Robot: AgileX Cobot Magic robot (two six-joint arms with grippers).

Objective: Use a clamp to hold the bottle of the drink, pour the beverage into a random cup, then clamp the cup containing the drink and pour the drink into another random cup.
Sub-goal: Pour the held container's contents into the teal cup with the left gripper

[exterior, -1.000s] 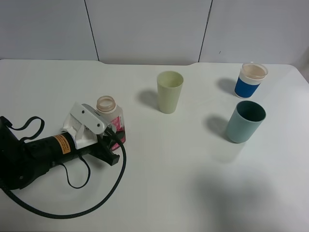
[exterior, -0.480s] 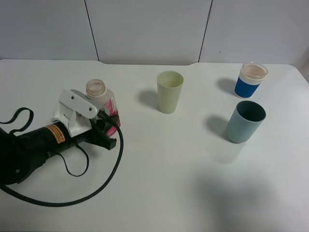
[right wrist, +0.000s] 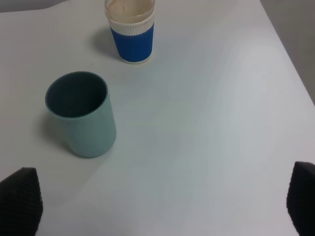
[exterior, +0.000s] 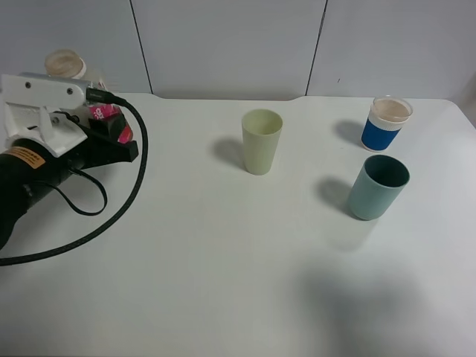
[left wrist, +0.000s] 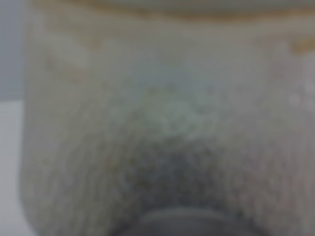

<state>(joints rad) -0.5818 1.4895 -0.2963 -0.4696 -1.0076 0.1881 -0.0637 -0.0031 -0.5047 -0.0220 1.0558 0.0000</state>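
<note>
**Bottle lifted clear of the table, up toward the far-left edge**

Since a second ago, your left gripper (exterior: 104, 128) has risen and swung back, taking the clear plastic drink bottle with a pink label (exterior: 105, 111) off the white table (exterior: 245, 260). Its fingers are clamped tight on the bottle, which stays upright. The bottle's open mouth stands above them, and its blurred wall fills the left wrist view (left wrist: 157, 123).

Bare tabletop lies between these fingers and the pale green plastic cup (exterior: 262, 141), well apart past their tips. Behind them runs the table's far edge.

Your right gripper (right wrist: 160, 201) is spread wide and holds nothing. The grey-blue plastic cup (right wrist: 81, 114) stands ahead of its fingers (right wrist: 18, 196), nearer one tip. The blue-sleeved paper cup (right wrist: 130, 29) is beyond that. The table's side edge runs past the other tip.
</note>
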